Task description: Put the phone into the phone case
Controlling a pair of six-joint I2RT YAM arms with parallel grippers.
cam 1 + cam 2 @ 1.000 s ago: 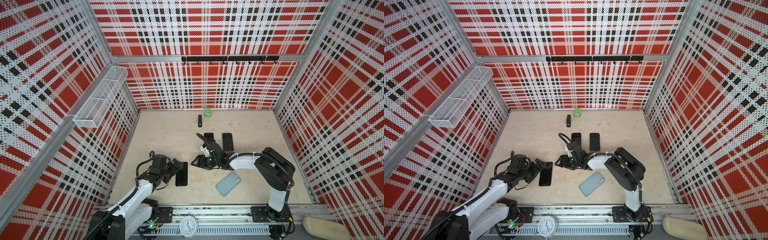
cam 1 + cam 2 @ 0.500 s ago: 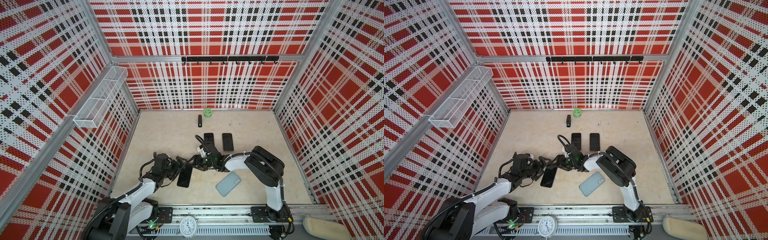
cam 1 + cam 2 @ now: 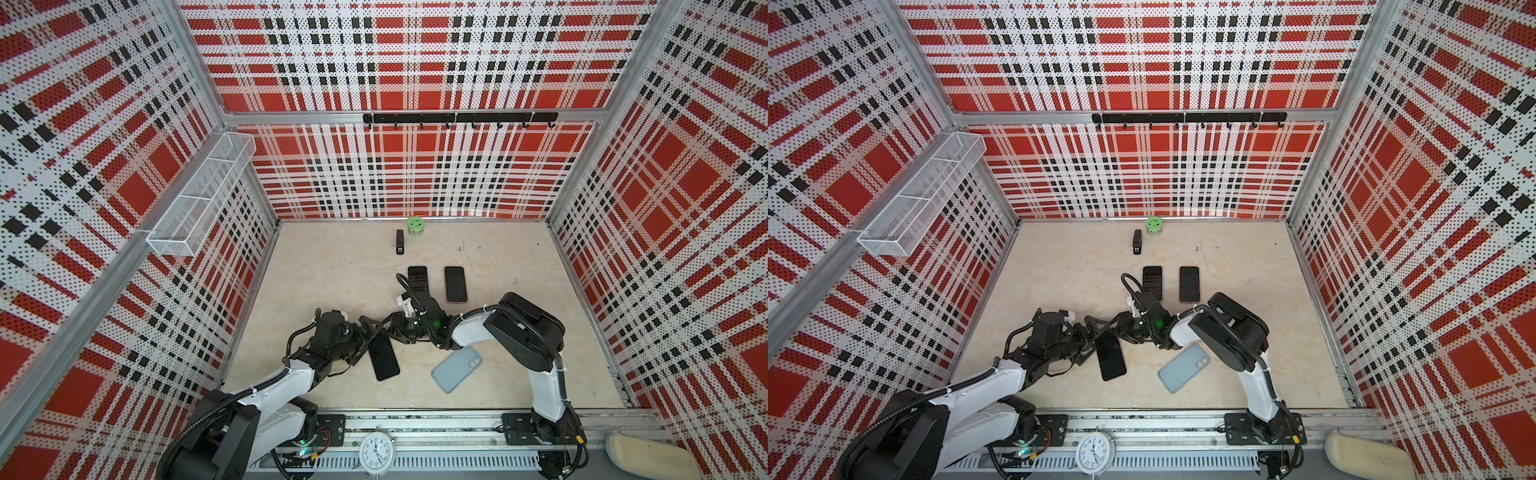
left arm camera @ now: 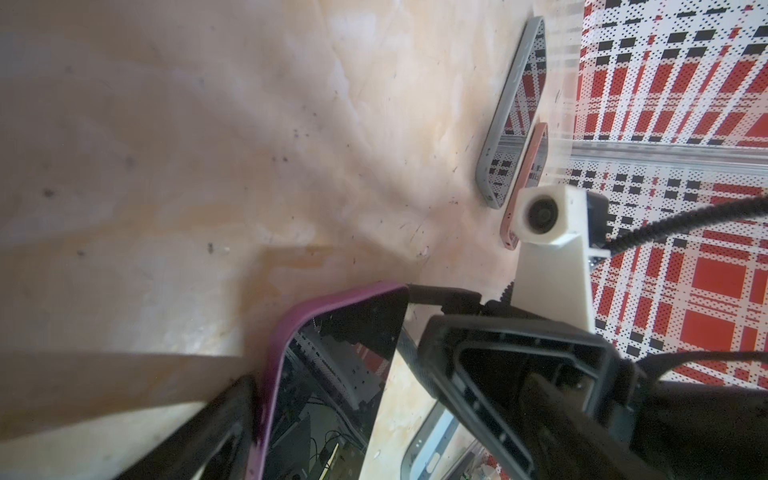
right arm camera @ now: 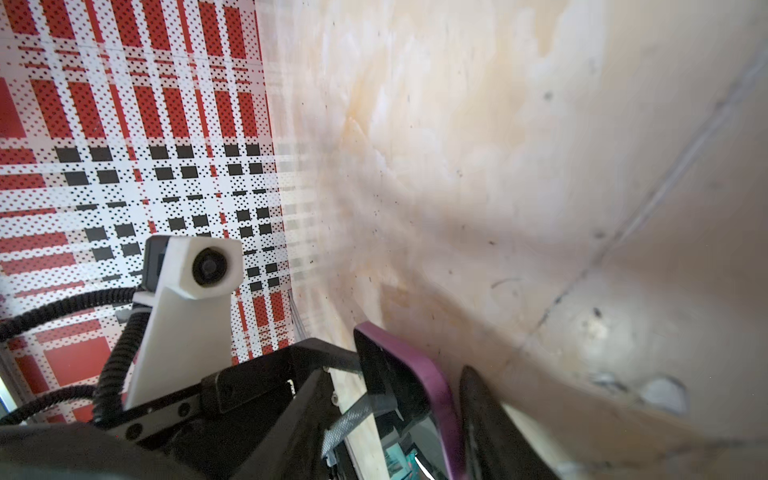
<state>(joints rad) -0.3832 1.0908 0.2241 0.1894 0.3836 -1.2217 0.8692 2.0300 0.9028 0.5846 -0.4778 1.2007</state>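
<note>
Left gripper (image 3: 365, 340) stood with its jaws wide apart astride the phone (image 3: 383, 356). In the left wrist view one of its fingers (image 4: 232, 399) lay against the phone's purple rim, while the other stood clear of the screen's far edge. Right gripper (image 3: 392, 330) met the phone's upper end from the right. In the right wrist view the purple corner sat between its fingers, but whether they were clamped on it could not be told. The phone lay screen up on the floor (image 3: 332, 270), just below centre in both top views.

To the phone's right, near but not touching, lay the pale blue phone case (image 3: 457, 368). It was tilted and back up, with its camera cut-out toward the upper right, so its hollow could not be seen. A wire basket (image 3: 201, 195) with three compartments hung on the wall at upper left, and through its mesh only the plaid wall showed.

Both grippers covered the phone's upper end. Just below centre, the right arm's wrist hid the lower end of a dark phone (image 3: 417, 276), which lay beside a second dark phone (image 3: 456, 284). A cream pad (image 3: 648, 455) at lower right was cut off by the frame's bottom edge.
</note>
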